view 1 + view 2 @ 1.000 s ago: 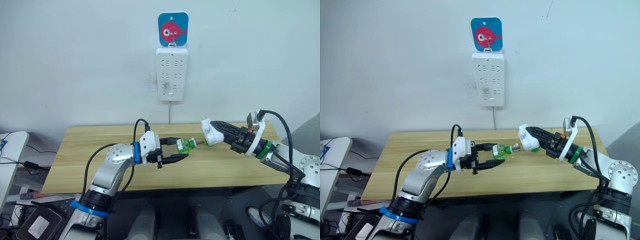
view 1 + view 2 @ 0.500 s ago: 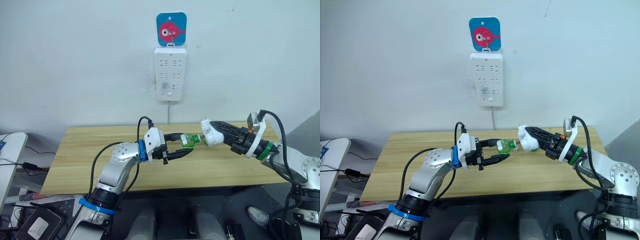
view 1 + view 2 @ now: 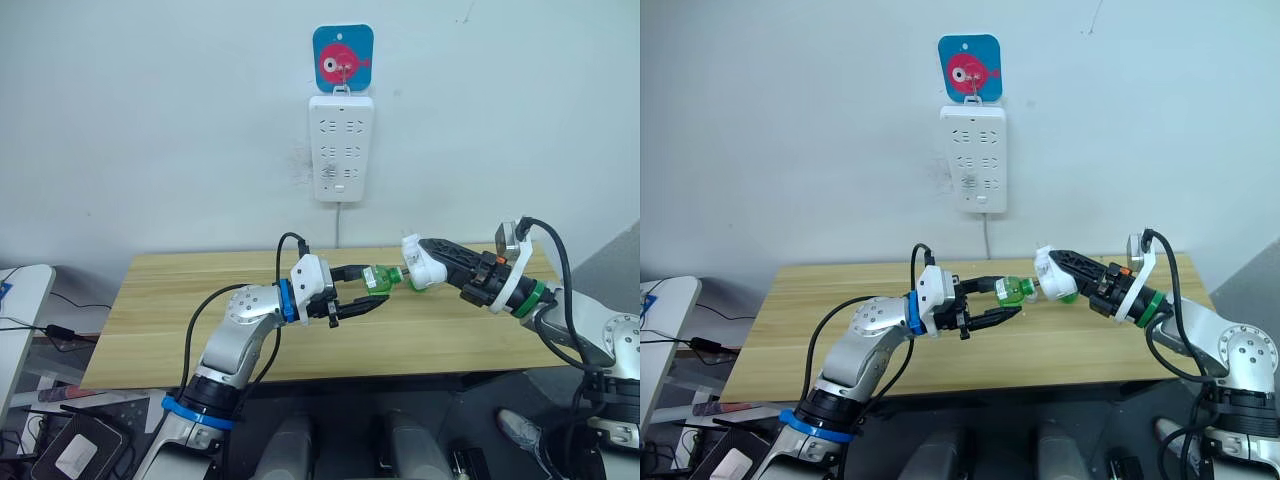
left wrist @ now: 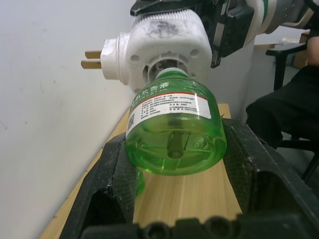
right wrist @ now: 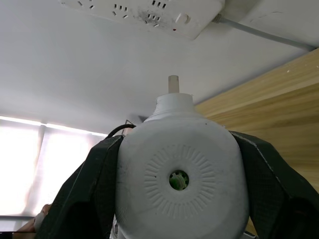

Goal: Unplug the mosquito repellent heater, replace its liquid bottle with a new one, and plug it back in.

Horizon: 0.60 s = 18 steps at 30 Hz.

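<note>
Above the worktop (image 3: 180,330), below the wall strip (image 3: 343,146), we see the arms closer together than a second ago. The left gripper (image 3: 372,290), jaws pinching the green bottle (image 3: 376,279), has brought its wick into the heater (image 3: 421,266), pinched in the right gripper (image 3: 424,257). We judge the refill nearly seated; plugging in remains.

Test room or lab — bare white wall (image 3: 150,120), wooden bench (image 3: 170,300), hung power strip (image 3: 342,146).
</note>
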### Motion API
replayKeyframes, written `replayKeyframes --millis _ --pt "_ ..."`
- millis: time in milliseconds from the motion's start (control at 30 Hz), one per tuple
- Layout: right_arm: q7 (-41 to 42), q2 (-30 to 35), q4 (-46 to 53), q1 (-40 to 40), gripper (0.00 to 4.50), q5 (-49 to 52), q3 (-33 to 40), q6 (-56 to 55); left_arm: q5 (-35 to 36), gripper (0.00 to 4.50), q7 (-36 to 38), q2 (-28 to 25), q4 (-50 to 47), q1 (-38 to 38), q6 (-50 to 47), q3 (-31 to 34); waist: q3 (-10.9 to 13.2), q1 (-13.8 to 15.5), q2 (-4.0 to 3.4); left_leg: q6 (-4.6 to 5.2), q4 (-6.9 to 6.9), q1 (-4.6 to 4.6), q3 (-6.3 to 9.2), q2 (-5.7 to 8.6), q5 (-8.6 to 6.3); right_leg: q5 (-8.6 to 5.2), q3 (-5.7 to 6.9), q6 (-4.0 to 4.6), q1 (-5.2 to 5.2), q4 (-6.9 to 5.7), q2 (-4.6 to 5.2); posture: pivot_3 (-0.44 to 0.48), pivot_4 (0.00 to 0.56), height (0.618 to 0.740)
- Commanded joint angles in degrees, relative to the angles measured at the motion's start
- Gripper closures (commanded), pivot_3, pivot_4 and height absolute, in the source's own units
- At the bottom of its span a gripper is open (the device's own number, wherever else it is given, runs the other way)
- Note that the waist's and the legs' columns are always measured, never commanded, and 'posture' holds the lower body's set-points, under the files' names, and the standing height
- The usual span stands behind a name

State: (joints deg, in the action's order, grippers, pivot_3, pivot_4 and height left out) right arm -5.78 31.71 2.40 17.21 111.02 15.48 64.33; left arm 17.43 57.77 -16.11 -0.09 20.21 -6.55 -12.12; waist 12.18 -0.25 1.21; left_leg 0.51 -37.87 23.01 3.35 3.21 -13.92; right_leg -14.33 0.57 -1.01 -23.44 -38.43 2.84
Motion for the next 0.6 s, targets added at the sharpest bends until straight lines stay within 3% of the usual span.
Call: replayKeyframes --millis 33,600 --pt "1.4 -0.1 3.2 0.5 1.55 2.0 -0.6 0.5 -1.6 2.26 -1.2 0.1 -0.8 -0.2 2.2 -0.9 0.0 0.0 0.00 0.00 0.00 0.00 0.00 0.00 0.00 0.00 0.00 0.00 0.00 0.00 0.00 -0.012 0.159 0.740" --pt "-1.6 2.3 2.8 0.3 1.55 0.1 -3.3 -3.6 2.0 2.26 0.0 1.7 -7.1 -0.9 -1.1 -2.0 0.0 0.1 -0.01 0.02 0.02 0.05 -0.02 -0.05 -0.01 0.12 0.02 -0.09 0.06 0.33 -0.03 -0.010 0.140 0.740"
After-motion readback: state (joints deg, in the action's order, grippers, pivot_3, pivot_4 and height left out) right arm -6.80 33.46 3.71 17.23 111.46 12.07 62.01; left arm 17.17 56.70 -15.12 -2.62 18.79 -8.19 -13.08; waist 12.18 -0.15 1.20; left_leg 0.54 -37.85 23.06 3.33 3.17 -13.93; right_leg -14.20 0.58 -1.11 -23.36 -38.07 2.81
